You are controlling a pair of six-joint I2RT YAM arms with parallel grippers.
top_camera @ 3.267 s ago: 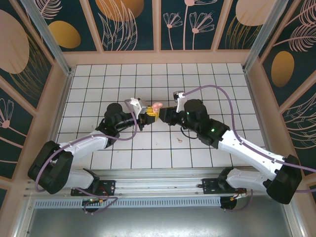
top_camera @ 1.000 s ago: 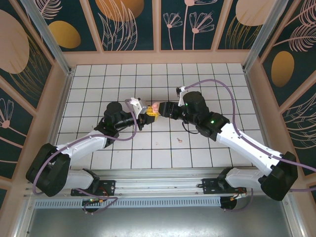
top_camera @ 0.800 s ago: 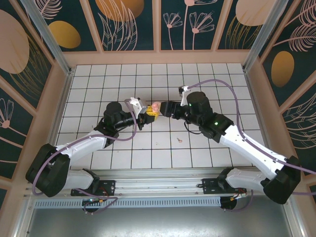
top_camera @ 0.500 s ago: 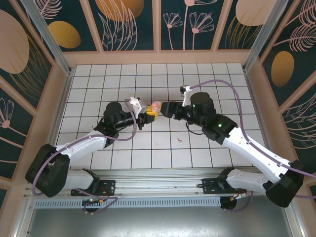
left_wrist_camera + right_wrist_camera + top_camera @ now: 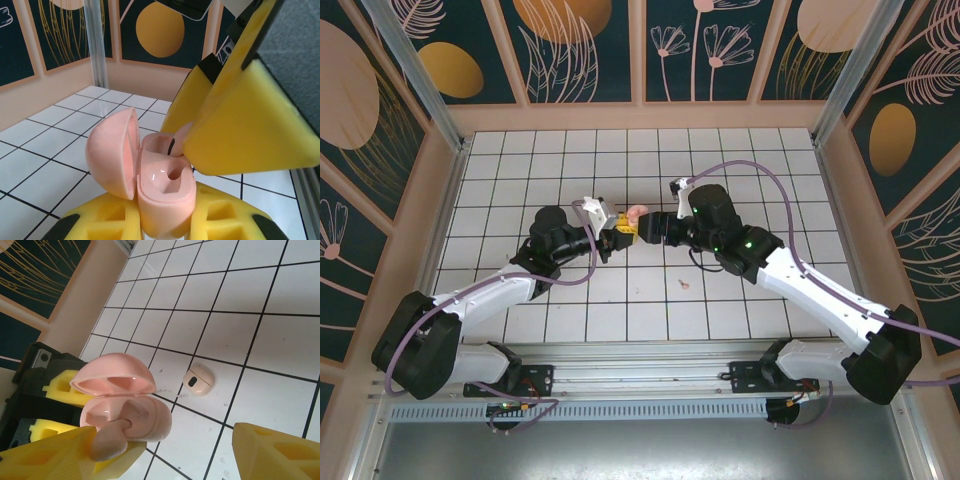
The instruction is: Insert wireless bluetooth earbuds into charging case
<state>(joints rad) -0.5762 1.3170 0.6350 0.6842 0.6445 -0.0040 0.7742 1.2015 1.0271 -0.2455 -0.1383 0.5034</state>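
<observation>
The pale pink charging case (image 5: 162,187) stands upright with its lid (image 5: 112,150) swung open, and my left gripper (image 5: 162,222) is shut on its base. In the top view the charging case (image 5: 630,218) sits between the two grippers. One earbud (image 5: 106,439) has its stem in a slot of the charging case (image 5: 142,415) and rests against one yellow finger (image 5: 55,457) of my right gripper (image 5: 192,440), whose jaws stand wide apart. That earbud (image 5: 181,139) leans into the far slot; the near slot is bare. A second earbud (image 5: 199,379) lies on the tiles.
The loose earbud (image 5: 684,283) lies on the white tiled floor (image 5: 650,310) just in front of my right gripper (image 5: 644,228). Wooden walls (image 5: 640,115) with dark painted panels ring the floor. My left gripper (image 5: 616,232) meets the right one mid-floor.
My right gripper has shifted slightly left, closer onto the case, and its wrist has swung back down. The left arm and the case have stayed put.
</observation>
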